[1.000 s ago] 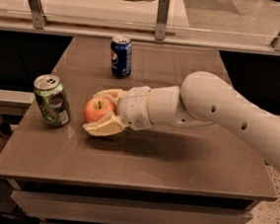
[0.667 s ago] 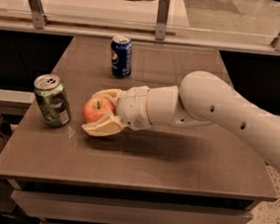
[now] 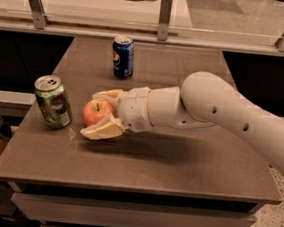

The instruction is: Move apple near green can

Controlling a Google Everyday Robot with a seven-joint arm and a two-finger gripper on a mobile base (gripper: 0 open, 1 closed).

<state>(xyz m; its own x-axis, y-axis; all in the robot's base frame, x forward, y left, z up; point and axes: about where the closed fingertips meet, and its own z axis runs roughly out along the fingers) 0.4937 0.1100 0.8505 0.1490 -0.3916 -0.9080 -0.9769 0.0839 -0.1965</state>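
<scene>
The orange-red apple (image 3: pixel 95 112) sits between the two pale fingers of my gripper (image 3: pixel 94 112), at the left middle of the brown table (image 3: pixel 142 158). The fingers (image 3: pixel 102 128) are opening on both sides of the apple. The apple is low, at or just above the tabletop; I cannot tell if it touches. The green can (image 3: pixel 52 102) stands upright just left of the apple, a small gap apart. My white arm (image 3: pixel 217 110) reaches in from the right.
A blue Pepsi can (image 3: pixel 123 57) stands upright farther back on the table. A glass railing with metal posts (image 3: pixel 164 12) runs behind the table. The table's left edge is close to the green can.
As the gripper opens, the arm and apple stay almost still; at most a very slight shift left toward the green can.
</scene>
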